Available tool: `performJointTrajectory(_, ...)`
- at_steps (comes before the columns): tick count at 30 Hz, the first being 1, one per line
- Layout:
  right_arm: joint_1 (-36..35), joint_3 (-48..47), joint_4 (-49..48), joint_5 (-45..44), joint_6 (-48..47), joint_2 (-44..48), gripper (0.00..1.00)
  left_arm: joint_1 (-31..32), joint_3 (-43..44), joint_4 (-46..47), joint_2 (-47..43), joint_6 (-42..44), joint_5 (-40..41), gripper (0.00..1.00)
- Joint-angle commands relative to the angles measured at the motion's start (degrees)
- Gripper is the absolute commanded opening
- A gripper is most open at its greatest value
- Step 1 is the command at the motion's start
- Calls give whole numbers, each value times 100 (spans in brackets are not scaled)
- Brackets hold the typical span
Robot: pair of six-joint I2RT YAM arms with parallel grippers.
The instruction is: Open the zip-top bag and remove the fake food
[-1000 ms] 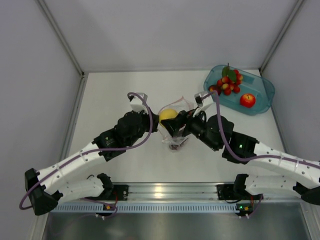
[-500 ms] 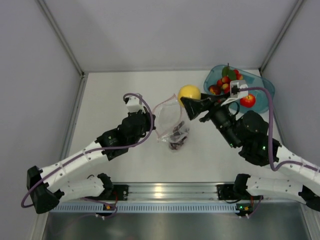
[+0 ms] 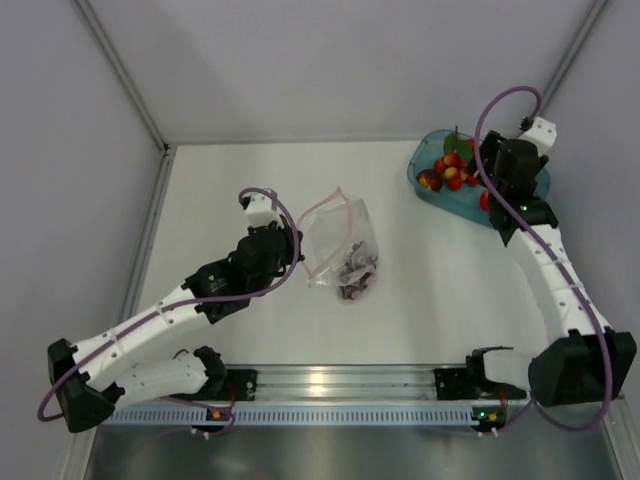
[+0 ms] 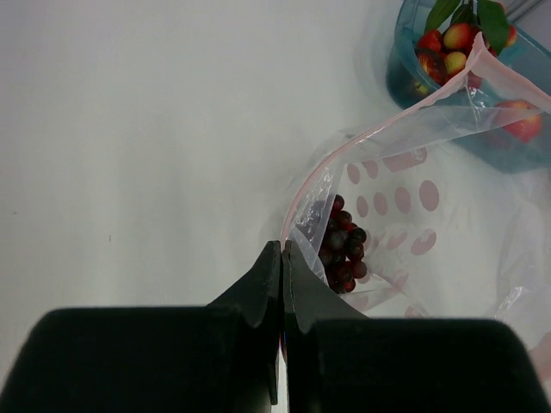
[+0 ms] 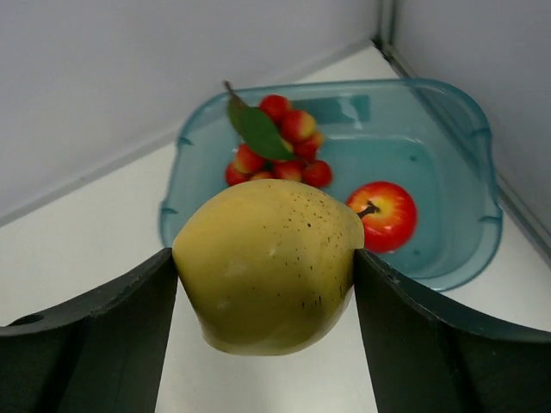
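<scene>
Lemon (image 5: 269, 275), clamped in the right gripper (image 5: 265, 258) above the teal tub (image 5: 482, 172), wants lowering close beside the apple (image 5: 383, 215) before release, lest it bounce out, while the left gripper (image 4: 282, 258) pinches the rim of the zip-top bag (image 4: 405, 198), well apart from the tub, grape bunch (image 4: 342, 245) inside.

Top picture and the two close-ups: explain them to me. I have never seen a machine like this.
Two robot arms are bolted to a white table. The top view looks down on both; each close-up comes from a camera on one wrist. The left gripper pinches the edge of a clear zip-top bag with dark grapes inside. The right gripper holds a yellow lemon by a teal tub containing an apple and red berries.
</scene>
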State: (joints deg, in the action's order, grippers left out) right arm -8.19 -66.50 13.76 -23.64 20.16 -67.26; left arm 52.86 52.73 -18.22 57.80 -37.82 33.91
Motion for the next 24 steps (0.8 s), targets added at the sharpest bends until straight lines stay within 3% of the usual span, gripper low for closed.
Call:
performJointTrajectory(1,677,-328,-31,299,75,-609,29,-39,264,-6,-243,161,-25,0)
performJointTrajectory(13,1820,-1803,206,17,506,-3422,37,-39,405,-340,-524,442,-613,0)
performJointTrajectory(16,1935,-2085,241,149,480,-3889,49,-39,370,-340,-603,477,-658,0)
performJointTrajectory(17,1961,-2156,293,140,471,-3960,59,-39,370,-349,-603,495,-710,0)
performJointTrajectory(18,1970,-2209,303,123,436,-4013,62,-39,387,-367,-595,504,-728,0)
performJointTrajectory(19,1961,-2262,312,114,392,-4022,69,-39,396,-384,-586,530,-745,0)
performJointTrajectory(20,1970,-2253,294,114,366,-4005,84,-39,396,-402,-586,556,-746,0)
performJointTrajectory(21,1970,-2236,277,114,348,-3961,91,-39,396,-411,-577,565,-719,0)
performJointTrajectory(24,1961,-2131,276,192,348,-3751,100,-39,396,-402,-551,557,-702,0)
